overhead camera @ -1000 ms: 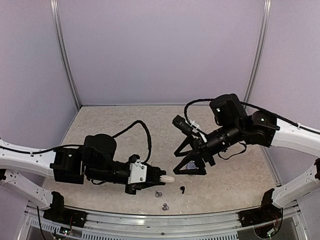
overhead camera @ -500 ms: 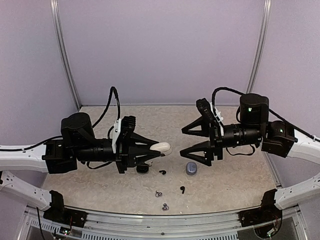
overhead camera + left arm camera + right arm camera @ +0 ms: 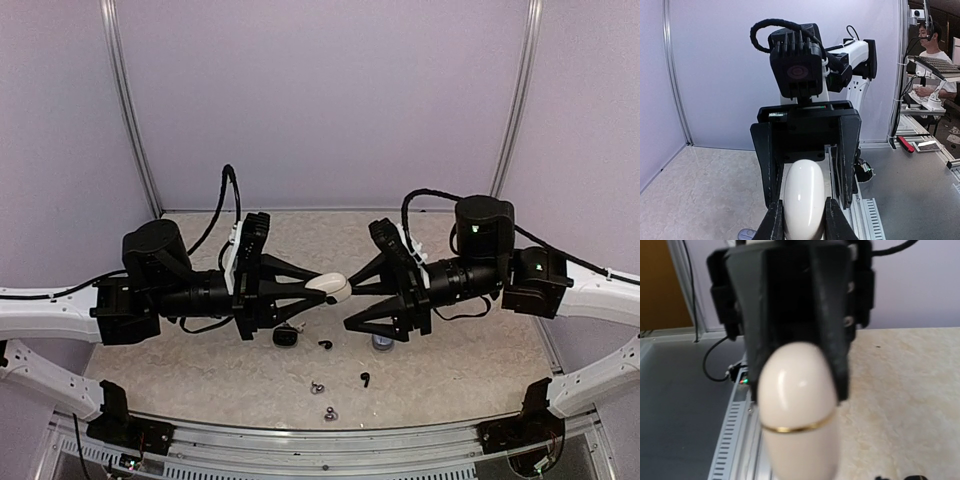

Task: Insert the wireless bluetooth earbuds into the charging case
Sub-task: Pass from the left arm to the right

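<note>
glossy white plastic charging case point(image 3: 804, 200), matt speckled tabletop point(image 3: 455, 372)

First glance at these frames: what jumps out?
The white egg-shaped case hangs in mid-air at the centre, clamped between the fingers of the left gripper. The right gripper faces it from the other side, fingers spread open right at the case's free end. Below them, tiny loose earbuds lie scattered on the table near its front edge.
</note>
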{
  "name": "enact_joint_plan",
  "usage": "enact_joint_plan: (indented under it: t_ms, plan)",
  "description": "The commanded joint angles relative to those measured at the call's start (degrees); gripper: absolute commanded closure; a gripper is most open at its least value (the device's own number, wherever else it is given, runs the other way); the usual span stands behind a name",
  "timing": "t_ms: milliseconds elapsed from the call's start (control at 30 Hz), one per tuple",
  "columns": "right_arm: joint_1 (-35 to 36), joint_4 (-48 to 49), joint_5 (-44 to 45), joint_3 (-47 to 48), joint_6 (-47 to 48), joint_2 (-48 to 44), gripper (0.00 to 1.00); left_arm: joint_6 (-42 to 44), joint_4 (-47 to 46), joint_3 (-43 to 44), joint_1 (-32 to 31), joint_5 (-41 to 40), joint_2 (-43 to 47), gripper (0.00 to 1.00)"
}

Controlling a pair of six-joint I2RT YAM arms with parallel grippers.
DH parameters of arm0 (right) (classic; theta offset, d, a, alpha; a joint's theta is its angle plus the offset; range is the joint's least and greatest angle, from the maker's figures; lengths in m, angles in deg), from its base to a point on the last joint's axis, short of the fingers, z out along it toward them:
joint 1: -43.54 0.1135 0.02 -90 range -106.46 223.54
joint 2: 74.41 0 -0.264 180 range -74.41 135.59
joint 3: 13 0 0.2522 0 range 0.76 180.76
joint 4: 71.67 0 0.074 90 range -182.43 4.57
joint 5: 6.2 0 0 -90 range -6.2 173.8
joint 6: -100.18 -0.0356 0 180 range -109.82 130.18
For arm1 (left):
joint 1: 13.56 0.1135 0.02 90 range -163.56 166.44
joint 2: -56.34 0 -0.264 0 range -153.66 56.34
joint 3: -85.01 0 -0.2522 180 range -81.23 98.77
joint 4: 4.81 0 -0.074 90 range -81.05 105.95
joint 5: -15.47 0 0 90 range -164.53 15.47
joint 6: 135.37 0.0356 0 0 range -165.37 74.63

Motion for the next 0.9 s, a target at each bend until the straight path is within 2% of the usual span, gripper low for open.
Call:
enact_joint_plan:
  t_ms: [0,167,400,867]
  plan:
    - [1.1,1.9,-1.0,1.0,0.8,1.1,0.39,-2.5,-3.1,1.4,0.3,0.6,-0.7,1.0]
    - [1.4,3.7,-0.9,0.9,-0.2,1.2,0.4,-3.3,-4.7,0.9,0.3,0.9,-1.3,1.0]
    - [1.5,5.9,-1.7,0.2,-0.7,0.9,0.49,-4.9,-7.4,-0.4,0.3,0.6,-1.9,1.0]
    - [1.5,8.3,-2.3,-0.6,-4.4,0.2,0.57,-4.7,-8.2,-0.9,0.2,0.4,-2.8,1.0]
